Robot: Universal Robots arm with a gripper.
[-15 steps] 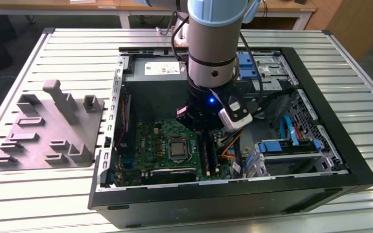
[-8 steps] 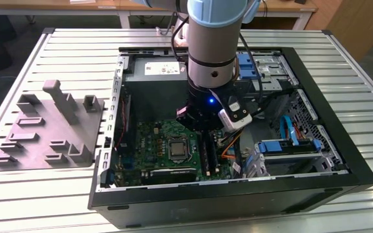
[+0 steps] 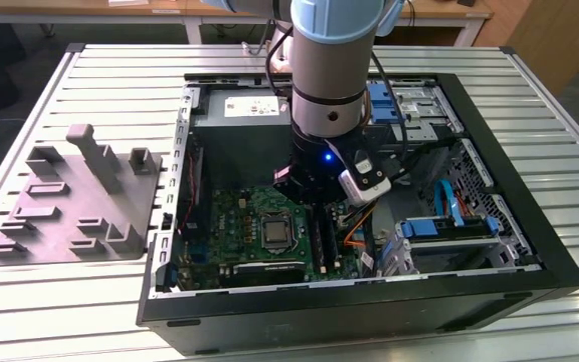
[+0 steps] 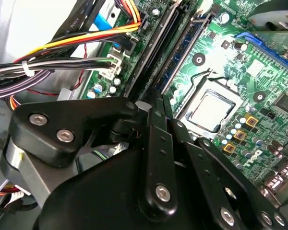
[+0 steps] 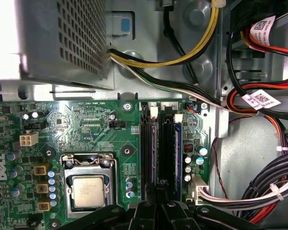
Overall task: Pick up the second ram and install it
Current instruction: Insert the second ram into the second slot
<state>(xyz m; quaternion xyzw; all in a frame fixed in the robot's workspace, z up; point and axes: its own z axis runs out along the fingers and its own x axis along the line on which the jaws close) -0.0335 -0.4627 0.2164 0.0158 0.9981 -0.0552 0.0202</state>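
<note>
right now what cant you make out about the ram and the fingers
- Fingertips: nothing unclear here; the gripper is shut.
- Second ram: its near end runs under the gripper in the first wrist view; full seating is unclear.
- Exterior view: the arm blocks the far ends of the slots.

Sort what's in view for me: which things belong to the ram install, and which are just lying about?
Belongs to the job:
- gripper, down over the memory slots
- second ram, apparently the stick standing in the slot farther from the processor
- memory slots

Just lying about:
- grey holder block beside the case
- processor
- cable bundle
- blue drive bay
</note>
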